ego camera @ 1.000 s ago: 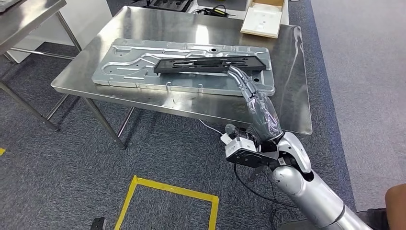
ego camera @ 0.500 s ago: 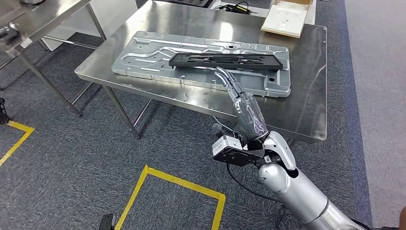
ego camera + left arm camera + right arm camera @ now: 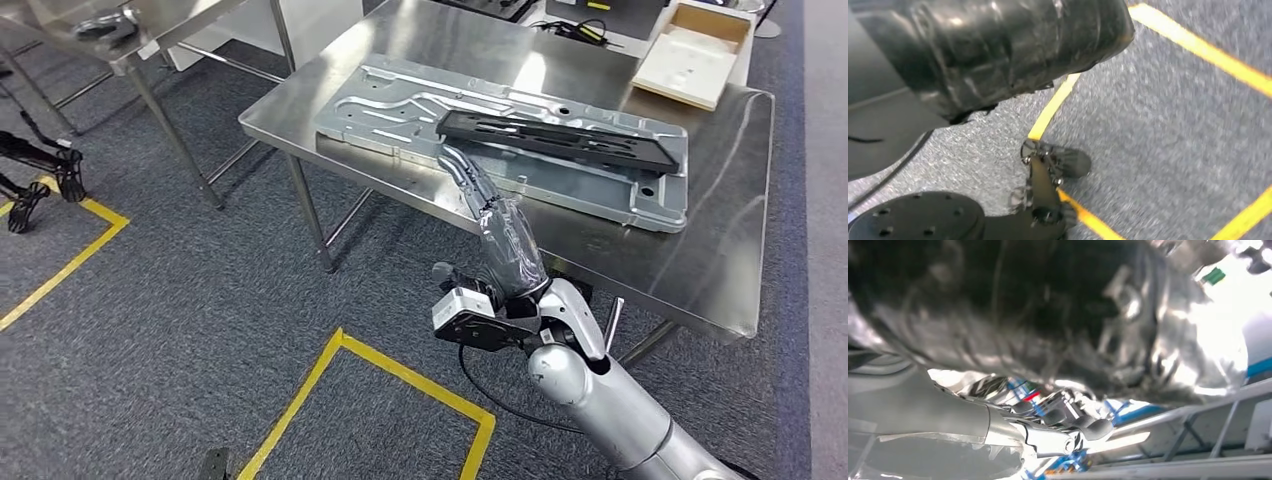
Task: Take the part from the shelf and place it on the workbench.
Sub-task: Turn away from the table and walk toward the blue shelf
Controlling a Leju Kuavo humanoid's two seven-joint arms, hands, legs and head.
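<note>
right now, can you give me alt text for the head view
A black part lies on a grey metal panel on a steel workbench. The right hand, fingers straight and holding nothing, reaches toward the panel's near edge. Grey carpet with yellow tape lines lies below.

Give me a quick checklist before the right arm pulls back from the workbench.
1. Black part lies on the grey metal panel on the workbench: ok.
2. Right hand holds nothing, fingers straight and off the part: ok.
3. Part lies flat and steady on the panel: cannot tell.
4. Fingers free of the panel's near edge: cannot tell, they overlap it in the head view.
5. Left hand holds nothing: cannot tell.
</note>
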